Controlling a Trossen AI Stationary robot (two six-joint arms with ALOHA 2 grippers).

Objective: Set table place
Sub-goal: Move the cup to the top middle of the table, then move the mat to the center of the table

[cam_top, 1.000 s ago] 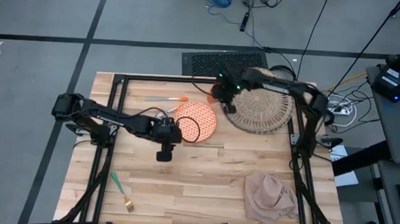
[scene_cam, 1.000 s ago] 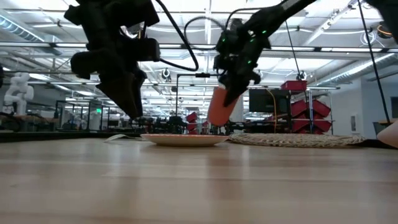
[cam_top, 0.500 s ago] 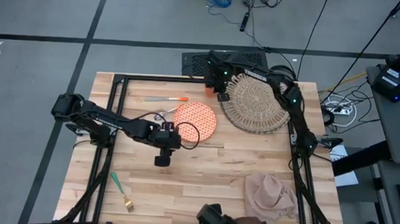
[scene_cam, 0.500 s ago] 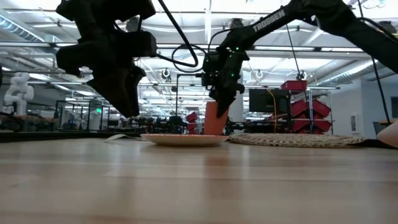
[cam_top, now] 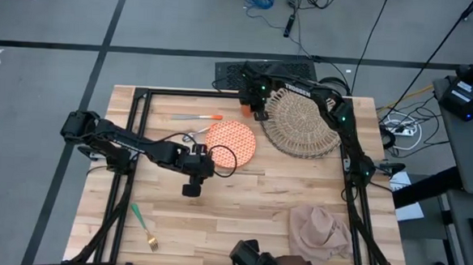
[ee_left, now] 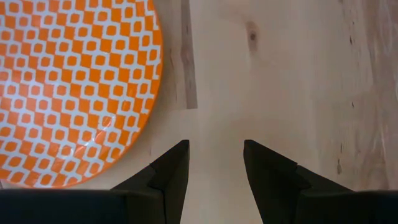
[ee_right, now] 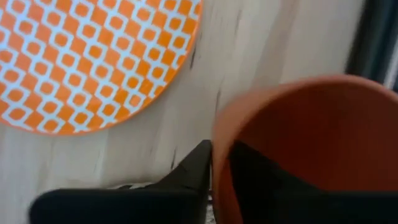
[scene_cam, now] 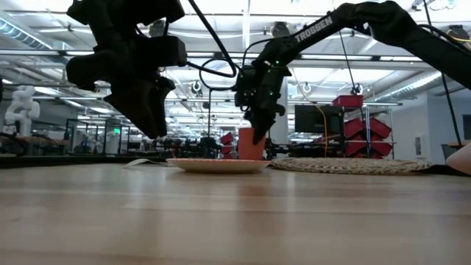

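The small orange cup (scene_cam: 250, 143) is plain, smooth and upright on the pale wooden desk (cam_top: 249, 206), between the orange-checked plate (cam_top: 231, 144) and the woven placemat (cam_top: 304, 125); the right claw (cam_top: 255, 111) is letting go of its rim; the left claw (cam_top: 191, 187) hangs open near the plate.

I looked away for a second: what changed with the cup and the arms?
The right tool swung the orange cup from over the placemat edge toward the table's far side and lowered it upright beyond the plate; one finger remains inside its rim. The left tool shifted slightly, empty. The rest stayed put.
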